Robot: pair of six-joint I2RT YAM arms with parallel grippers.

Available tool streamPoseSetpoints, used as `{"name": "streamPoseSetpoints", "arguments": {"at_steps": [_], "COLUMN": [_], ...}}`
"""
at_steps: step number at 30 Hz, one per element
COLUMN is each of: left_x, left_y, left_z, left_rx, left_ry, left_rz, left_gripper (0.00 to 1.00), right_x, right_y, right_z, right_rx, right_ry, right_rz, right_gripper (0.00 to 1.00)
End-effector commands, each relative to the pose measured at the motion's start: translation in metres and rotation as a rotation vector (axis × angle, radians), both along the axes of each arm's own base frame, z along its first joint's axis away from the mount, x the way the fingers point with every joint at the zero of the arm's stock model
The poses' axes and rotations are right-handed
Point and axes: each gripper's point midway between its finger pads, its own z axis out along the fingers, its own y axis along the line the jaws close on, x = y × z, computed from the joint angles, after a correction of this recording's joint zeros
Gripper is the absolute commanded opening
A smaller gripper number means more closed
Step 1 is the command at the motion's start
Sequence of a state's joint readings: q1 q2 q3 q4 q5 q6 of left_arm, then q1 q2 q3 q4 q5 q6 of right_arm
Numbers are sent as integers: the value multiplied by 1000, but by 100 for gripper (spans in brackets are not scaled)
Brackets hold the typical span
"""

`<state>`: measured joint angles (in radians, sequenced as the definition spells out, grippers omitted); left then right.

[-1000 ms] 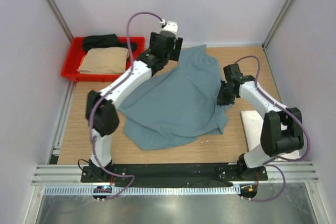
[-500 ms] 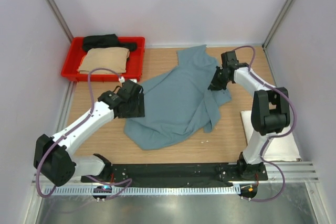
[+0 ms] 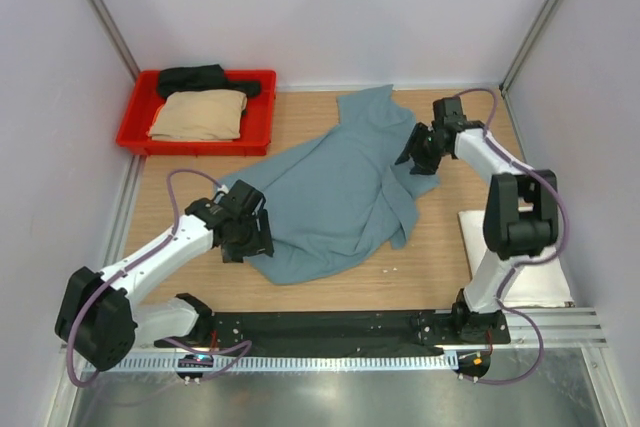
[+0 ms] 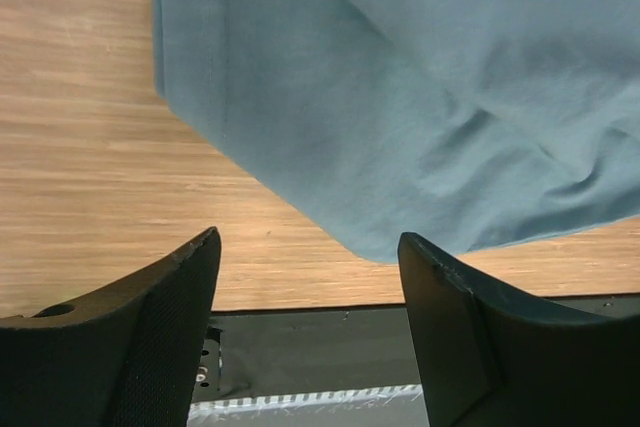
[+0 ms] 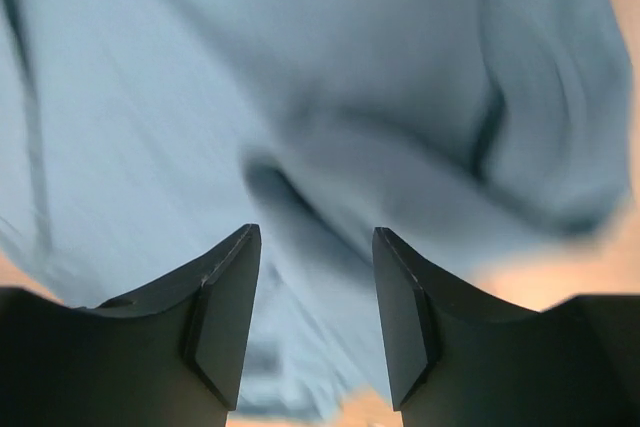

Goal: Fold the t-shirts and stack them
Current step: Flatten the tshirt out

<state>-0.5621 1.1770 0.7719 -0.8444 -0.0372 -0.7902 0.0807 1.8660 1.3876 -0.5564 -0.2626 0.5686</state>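
Teal-blue t-shirt lies centre frame on the wooden surface, rumpled, with its right side doubled over itself; not folded yet. Tan t-shirt and black t-shirt sit in the red tray, upper left. White t-shirt is at right, partly behind the right arm.

Left pincer is low at the shirt's lower-left edge, fingers wide apart with nothing between them. Right pincer is at the upper-right edge, fingers roughly half apart over cloth. Its wrist view is blurred, but no fold shows pinched.

Step in hand, as judged: laying the teal shirt flat before the first fold. The next move calls for each pincer to seize a hem or corner, then draw outward to open the doubled flap.
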Motion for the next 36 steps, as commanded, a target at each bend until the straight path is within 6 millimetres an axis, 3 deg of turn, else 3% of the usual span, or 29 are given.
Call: {"name": "streamPoseSetpoints", "arguments": {"at_steps": [1,2,3,5,6,7,15,19,22,23,27,29,32,35,36], "left_x": [-7,-5,-8,-3,-2,0,-3,0,3,2,3,-2,-7,-20,-23], "left_y": [-10,-15,-14,-20,-19,-19,-13,-14,-19,-20,-18,-6,4,10,12], "left_z": [-7,-9,-17,-20,-22,-26,-53,-65,-69,-70,-54,-46,-22,5,11], "left_rx": [-74,-95,-98,-124,-121,-109,-59,-66,-100,-107,-126,-85,-76,-102,-108], "left_ry": [33,25,43,27,23,28,134,138,151,157,109,96,49,28,24], "left_rz": [25,26,35,33,29,29,56,77,110,119,142,164,189,213,225], "left_gripper": [73,74,74,75,74,74,75,70,60,49,25,0,0,0,0], "right_x": [-78,-92,-117,-136,-153,-160,-185,-178,-173,-173,-173,-173,-184,-207,-211], "right_y": [-19,-20,-22,-12,-10,-4,-10,-11,-7,-5,-5,-6,-6,-2,1], "right_z": [14,26,6,4,-11,-15,-39,-50,-60,-62,-65,-61,-58,-37,-19], "right_rx": [-181,-193,-210,-201,-203,-199,-253,-265,-251,-241,-242,-243,-233,-183,-149], "right_ry": [8,-38,12,-10,28,30,79,61,70,76,73,61,79,138,96], "right_rz": [91,93,102,122,133,150,160,150,159,165,164,159,168,152,143], "right_gripper": [55,55,56,57,57,58,62,61,56,53,33,17,1,1,1]}}
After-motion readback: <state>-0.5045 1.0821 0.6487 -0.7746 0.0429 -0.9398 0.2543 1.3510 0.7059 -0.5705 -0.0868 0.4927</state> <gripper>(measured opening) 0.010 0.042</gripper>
